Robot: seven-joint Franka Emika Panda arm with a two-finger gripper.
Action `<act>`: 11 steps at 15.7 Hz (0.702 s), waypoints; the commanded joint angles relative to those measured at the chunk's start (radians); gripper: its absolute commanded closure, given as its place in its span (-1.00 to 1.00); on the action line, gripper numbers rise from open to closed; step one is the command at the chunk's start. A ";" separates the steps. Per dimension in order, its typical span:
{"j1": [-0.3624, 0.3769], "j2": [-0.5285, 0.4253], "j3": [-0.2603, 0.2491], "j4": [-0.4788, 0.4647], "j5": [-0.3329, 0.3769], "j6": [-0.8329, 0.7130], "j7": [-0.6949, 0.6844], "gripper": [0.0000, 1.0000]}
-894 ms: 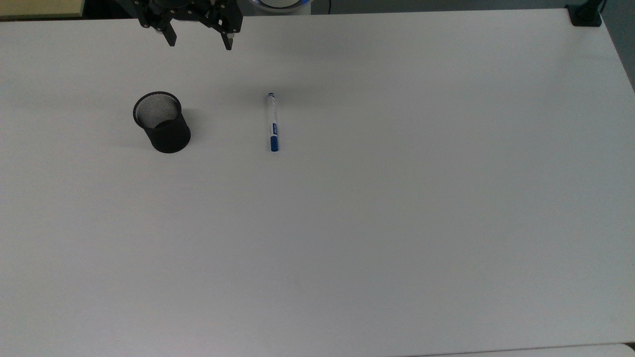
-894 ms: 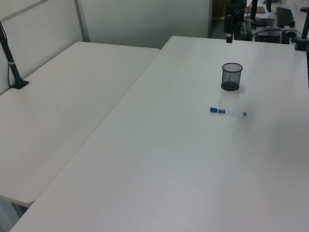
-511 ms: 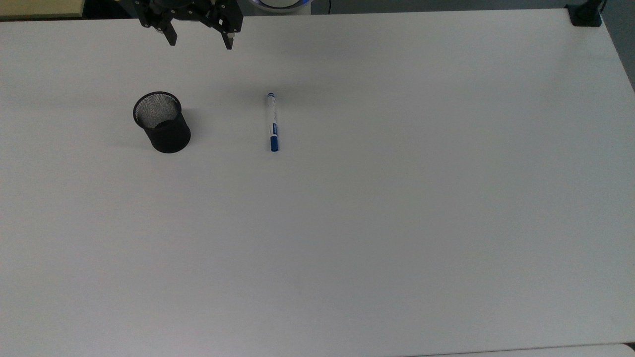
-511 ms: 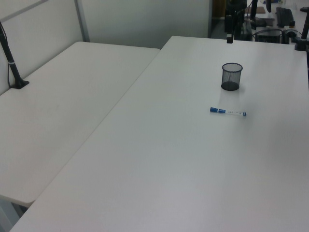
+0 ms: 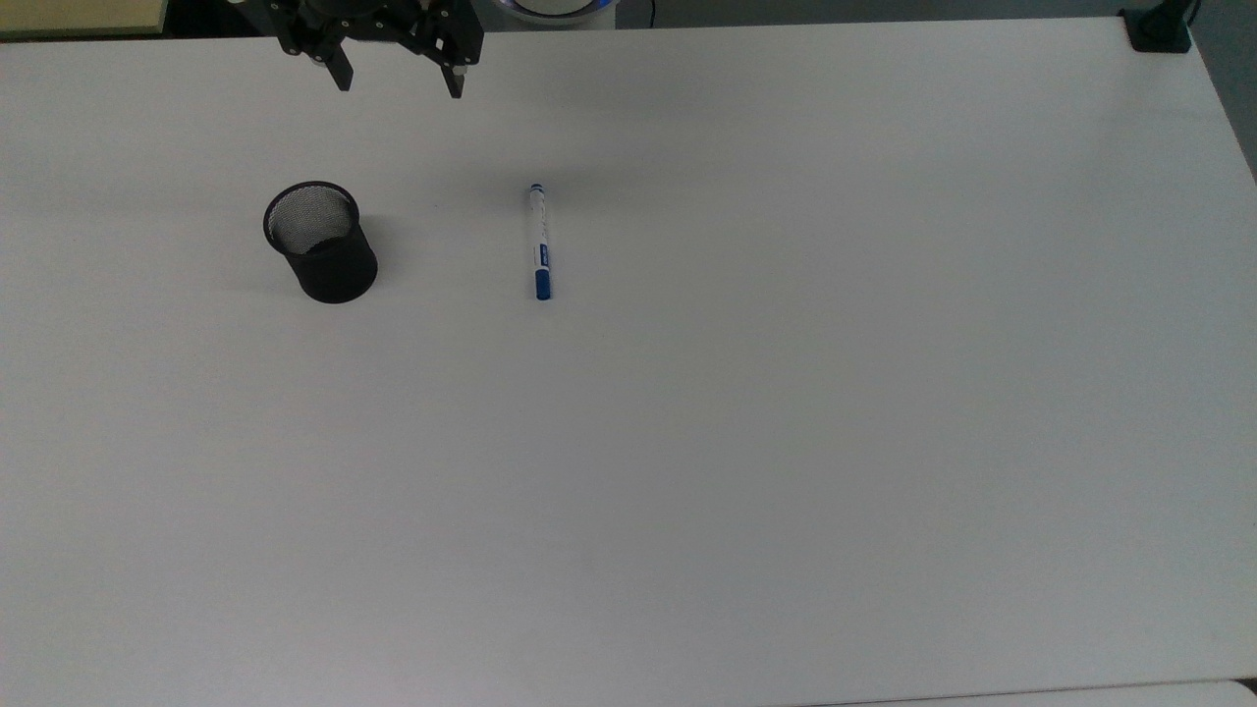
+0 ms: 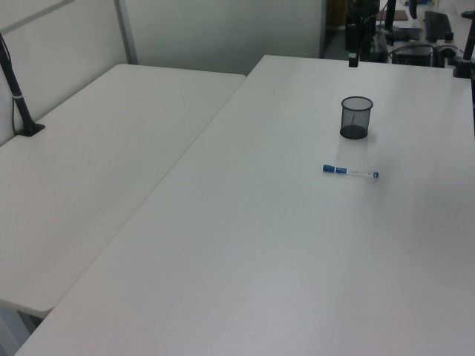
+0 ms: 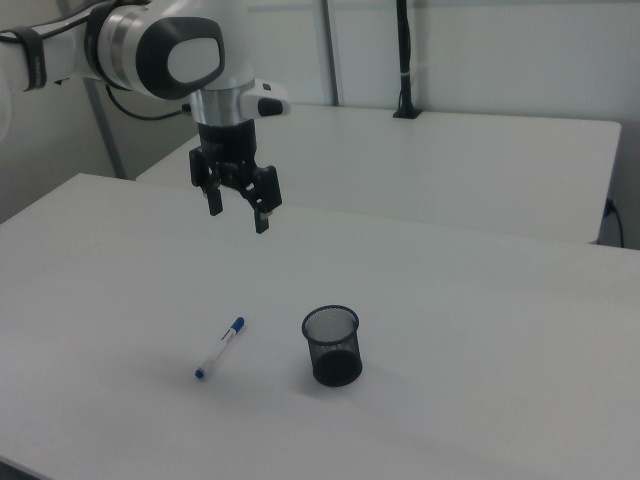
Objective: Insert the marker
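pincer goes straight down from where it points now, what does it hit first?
Probably bare table. The open pincer points downward and hangs above the tabletop, apart from both the marker and the mesh cup. Depth is unclear, so this is a judgement.

Top view looks down; left, right views face across table.

White work table, matte, evenly lit, no hard shadows. Second white table butted alongside with a narrow seam, seen at the left view's left; same table behind in the right view. Black clamp post at its far edge, another in the left view. Pale grey partition wall beyond. Black clamp at the top view's upper right corner.
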 commanded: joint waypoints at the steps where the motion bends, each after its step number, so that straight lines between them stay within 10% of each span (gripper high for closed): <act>1: 0.010 -0.020 0.004 -0.036 -0.016 -0.020 -0.007 -1.00; 11: 0.067 0.043 0.013 -0.086 -0.025 -0.033 -0.019 -1.00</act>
